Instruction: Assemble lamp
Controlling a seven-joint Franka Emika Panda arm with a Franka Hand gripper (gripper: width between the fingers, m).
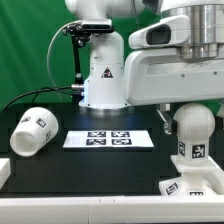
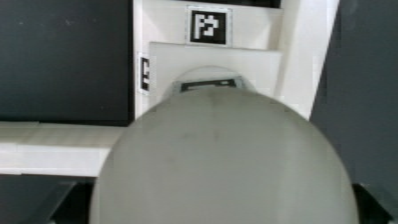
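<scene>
Matte white tapered plastic shade (image 1: 31, 131) lies on its side on black table (image 1: 100, 165), at exterior view's left. Flat white marker board (image 1: 107, 138) with tags in middle, near white robot pedestal (image 1: 103, 80). Right: rounded white bulb (image 1: 191, 128) upright on flat square white base (image 1: 190, 187), under arm. Gripper (image 1: 185, 103) above bulb; grip state, cannot tell. Wrist view: bulb (image 2: 210, 160) fills picture, base (image 2: 222, 40) behind.

Bright, even light from overhead in the exterior view. The glossy robot body (image 1: 105, 75) shows glare at 12 o'clock; soft shadows sit on the black bench (image 1: 60, 120). In the wrist view, the near bulb (image 2: 214, 165) at 6 o'clock is blurred, shaded grey.
</scene>
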